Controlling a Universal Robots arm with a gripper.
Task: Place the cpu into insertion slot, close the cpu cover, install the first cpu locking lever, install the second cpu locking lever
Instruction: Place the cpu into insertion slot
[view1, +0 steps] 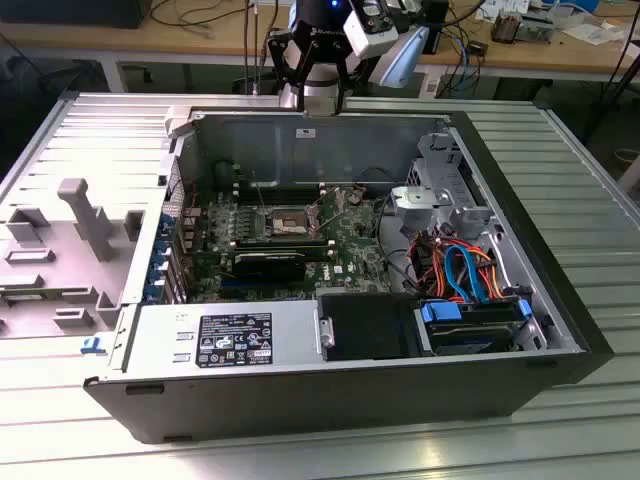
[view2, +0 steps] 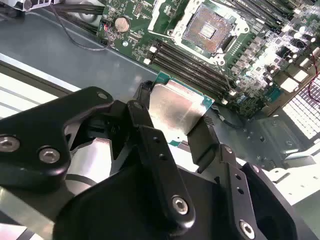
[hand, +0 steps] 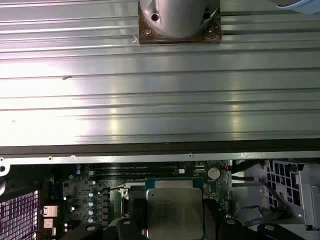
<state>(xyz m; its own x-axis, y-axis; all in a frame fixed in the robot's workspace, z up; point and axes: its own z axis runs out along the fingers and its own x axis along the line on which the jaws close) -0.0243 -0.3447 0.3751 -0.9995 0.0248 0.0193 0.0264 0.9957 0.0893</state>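
Note:
My gripper is shut on the cpu, a flat silver-grey square chip with a green edge, clamped between two black fingers. The first wrist view shows the cpu in the gripper too. The insertion slot lies below and ahead on the green board, its dark centre uncovered. The cpu cover looks swung up at the socket's edge. In the exterior view the gripper hangs above the case's back wall, well above the insertion slot.
The open computer case lies on a ribbed metal table. Long black memory slots flank the socket. A power supply, a drive bay and orange and blue cables fill the front. A grey fixture sits at the exterior view's left.

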